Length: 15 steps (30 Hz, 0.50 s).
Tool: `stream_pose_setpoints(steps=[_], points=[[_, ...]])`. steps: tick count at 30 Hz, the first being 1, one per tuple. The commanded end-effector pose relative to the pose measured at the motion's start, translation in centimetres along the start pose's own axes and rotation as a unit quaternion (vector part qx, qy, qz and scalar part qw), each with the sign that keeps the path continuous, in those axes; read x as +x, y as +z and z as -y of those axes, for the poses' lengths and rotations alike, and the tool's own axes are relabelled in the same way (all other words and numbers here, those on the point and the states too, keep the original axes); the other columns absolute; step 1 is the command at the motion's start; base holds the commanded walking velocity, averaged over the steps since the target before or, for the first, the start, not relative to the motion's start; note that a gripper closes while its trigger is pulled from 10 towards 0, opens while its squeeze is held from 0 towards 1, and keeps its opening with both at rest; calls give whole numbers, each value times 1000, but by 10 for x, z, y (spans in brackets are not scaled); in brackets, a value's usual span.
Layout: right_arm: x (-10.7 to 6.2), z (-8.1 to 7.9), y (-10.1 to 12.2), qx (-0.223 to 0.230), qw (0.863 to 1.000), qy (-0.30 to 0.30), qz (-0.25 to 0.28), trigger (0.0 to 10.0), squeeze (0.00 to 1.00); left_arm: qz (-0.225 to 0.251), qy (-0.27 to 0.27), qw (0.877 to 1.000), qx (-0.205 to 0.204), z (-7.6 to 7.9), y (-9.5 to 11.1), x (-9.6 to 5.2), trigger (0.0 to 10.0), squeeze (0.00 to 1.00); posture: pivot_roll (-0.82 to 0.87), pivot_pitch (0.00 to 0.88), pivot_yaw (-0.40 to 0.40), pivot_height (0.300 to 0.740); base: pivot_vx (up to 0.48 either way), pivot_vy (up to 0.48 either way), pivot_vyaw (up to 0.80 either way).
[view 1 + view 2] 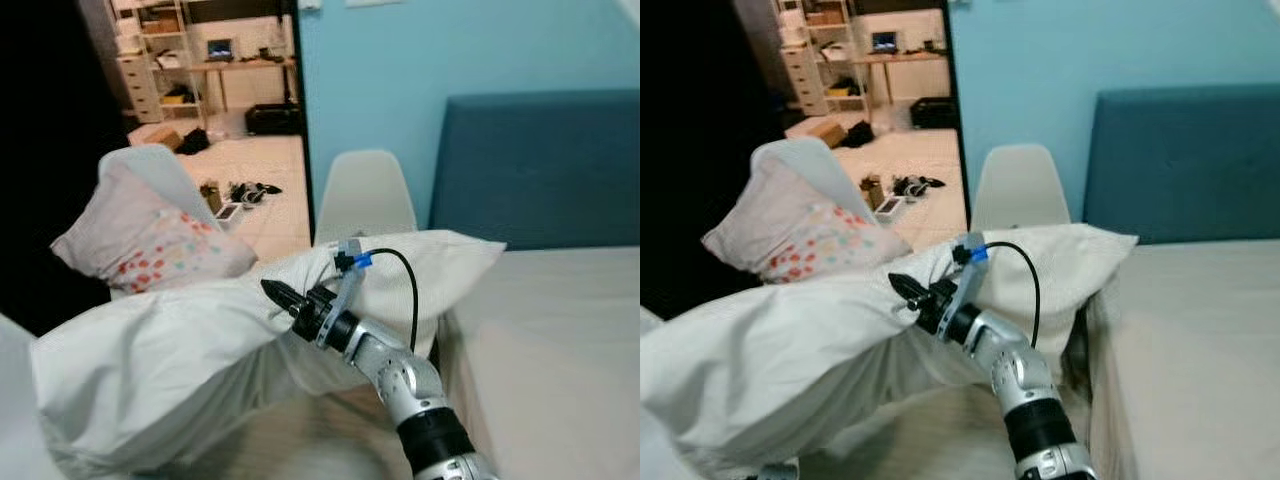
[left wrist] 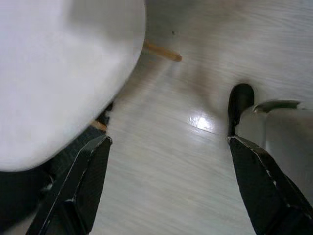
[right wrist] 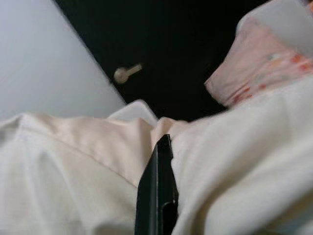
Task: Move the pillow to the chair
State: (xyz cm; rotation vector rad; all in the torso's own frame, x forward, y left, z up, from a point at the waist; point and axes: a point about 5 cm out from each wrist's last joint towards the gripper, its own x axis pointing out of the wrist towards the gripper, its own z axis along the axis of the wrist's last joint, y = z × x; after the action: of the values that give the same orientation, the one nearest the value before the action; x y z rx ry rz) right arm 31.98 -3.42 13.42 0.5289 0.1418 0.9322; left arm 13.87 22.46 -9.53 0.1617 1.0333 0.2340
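Observation:
A large white pillow [image 1: 170, 350] hangs in front of me, off the bed's left edge. My right gripper [image 1: 285, 297] is shut on a fold of its cover near the middle; one black finger [image 3: 156, 196] is pressed into the cloth in the right wrist view. A white chair [image 1: 160, 168] at the left holds a small pink pillow with coloured dots [image 1: 150, 245]. A second white chair [image 1: 365, 195] stands empty against the blue wall. My left gripper [image 2: 168, 139] is open above the pale floor, beside a white chair seat [image 2: 58, 73].
The bed [image 1: 560, 350] with a dark blue headboard [image 1: 540, 170] fills the right side. A dark door with a handle [image 3: 126, 73] is at the left. An open doorway behind leads to a room with shelves [image 1: 150, 60] and clutter on the floor.

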Motion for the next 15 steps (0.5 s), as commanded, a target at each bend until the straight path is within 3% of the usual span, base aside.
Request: stream_pose_setpoints(steps=[1, 15], points=[[11, -16, 15, -14, 998, 39, 40, 10000, 0, 0, 3, 1000, 2, -2, 1, 1, 10000, 0, -51, 0, 32, 740, 0, 0, 794], [11, -16, 16, -15, 998, 43, 40, 10000, 0, 2, 2, 1000, 1, -2, 3, 1, 10000, 0, -48, 0, 28, 740, 0, 0, 793]])
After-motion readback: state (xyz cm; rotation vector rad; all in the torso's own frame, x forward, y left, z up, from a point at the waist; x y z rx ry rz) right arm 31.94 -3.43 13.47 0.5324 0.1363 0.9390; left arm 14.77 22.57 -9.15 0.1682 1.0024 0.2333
